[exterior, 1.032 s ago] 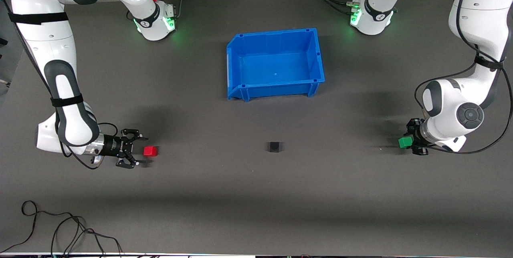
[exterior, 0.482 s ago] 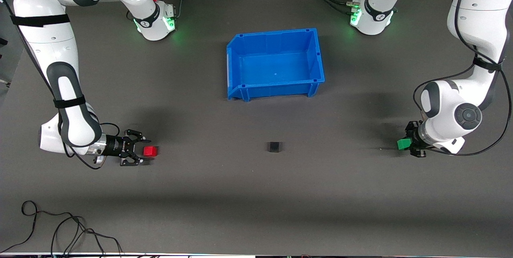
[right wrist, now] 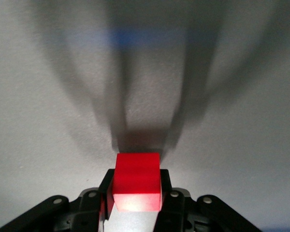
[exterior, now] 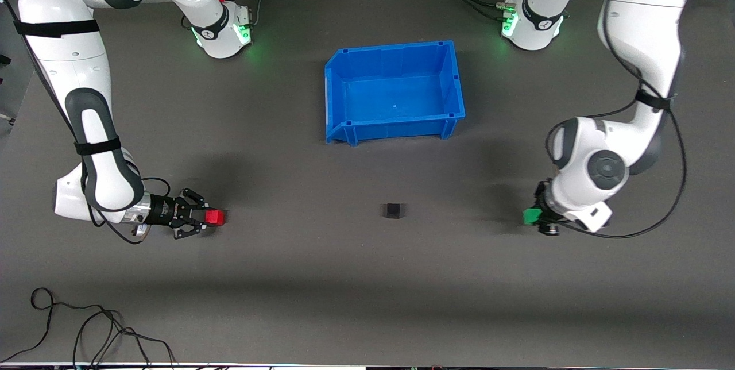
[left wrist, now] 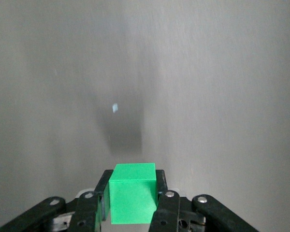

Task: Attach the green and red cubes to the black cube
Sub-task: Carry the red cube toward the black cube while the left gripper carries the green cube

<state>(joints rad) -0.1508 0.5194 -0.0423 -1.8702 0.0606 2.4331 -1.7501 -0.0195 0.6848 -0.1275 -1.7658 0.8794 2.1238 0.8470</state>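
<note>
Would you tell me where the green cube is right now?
The green cube sits clamped in the left gripper, toward the left arm's end of the table, apart from the black cube.

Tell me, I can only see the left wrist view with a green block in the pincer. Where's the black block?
Observer: The black cube sits alone on the table, nearer the front camera than the blue bin. The left pincer holds the green cube toward the left arm's end of the table.
Operator: Is the other arm doing anything?
Observer: Yes. The right pincer is shut on the red cube, toward the right arm's end of the table.
Operator: Is anything stuck to the black one yet?
Observer: No. Bare table shows between the black cube and both coloured cubes.
</note>
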